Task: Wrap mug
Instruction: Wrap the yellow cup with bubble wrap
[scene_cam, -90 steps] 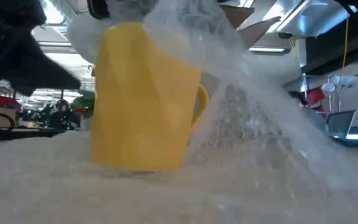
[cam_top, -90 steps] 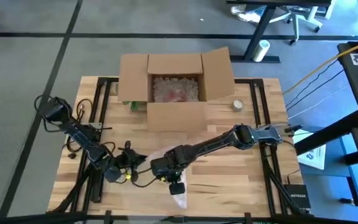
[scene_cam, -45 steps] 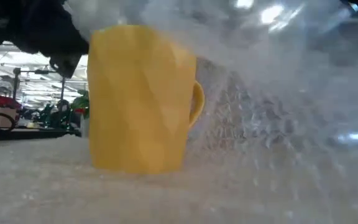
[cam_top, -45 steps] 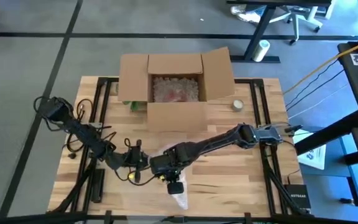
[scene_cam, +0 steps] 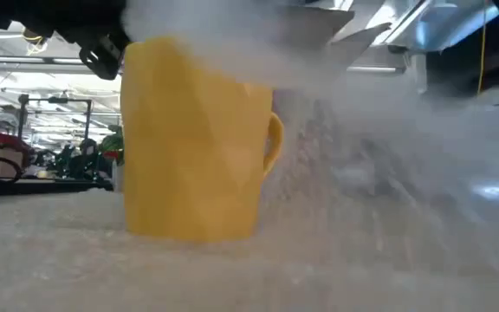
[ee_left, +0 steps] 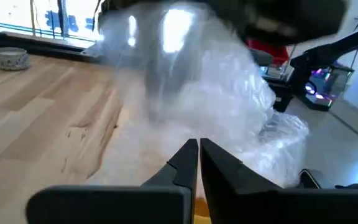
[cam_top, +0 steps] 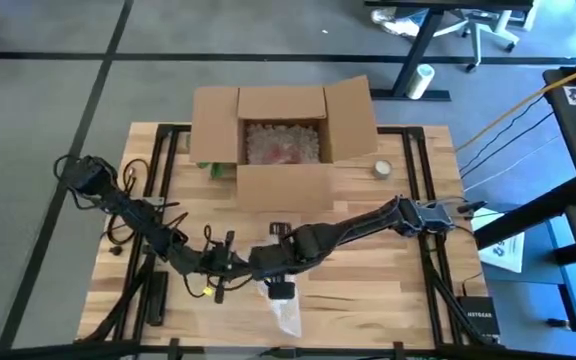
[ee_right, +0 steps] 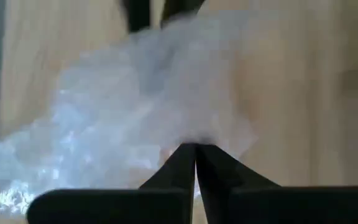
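Note:
A yellow mug point(scene_cam: 193, 143) stands upright on a sheet of bubble wrap point(scene_cam: 362, 173); the wrap also passes over the mug's top and slopes down to the table beside the handle. In the high view both grippers hide the mug. My right gripper point(cam_top: 271, 268) hovers over it, shut on the wrap point(ee_right: 135, 106). My left gripper point(cam_top: 226, 266), shut, is close against the mug's left side, at the rim point(scene_cam: 102, 52). The wrap's loose end point(cam_top: 286, 312) lies toward the near edge. My left gripper has its shut fingers point(ee_left: 185, 155) right at the heaped bubble wrap point(ee_left: 191, 87); whether they touch the wrap or the mug, I cannot tell. My right gripper pinches the bubble wrap at a bunched edge point(ee_right: 194, 138) between its two fingers, from above. The sheet is raised over the mug's top, and its lower part lies on the table.
An open cardboard box point(cam_top: 280, 140) with wrapped things inside stands at the far middle. A small tape roll point(cam_top: 382, 168) lies to its right, a green thing point(cam_top: 213, 167) at its left corner. Bare wood lies to the right of the mug.
My left gripper has moved toward the table's right, up to the mug. My right gripper has carried the bubble wrap across the top of the mug toward the left gripper, so the sheet now covers the rim. The mug has stayed put.

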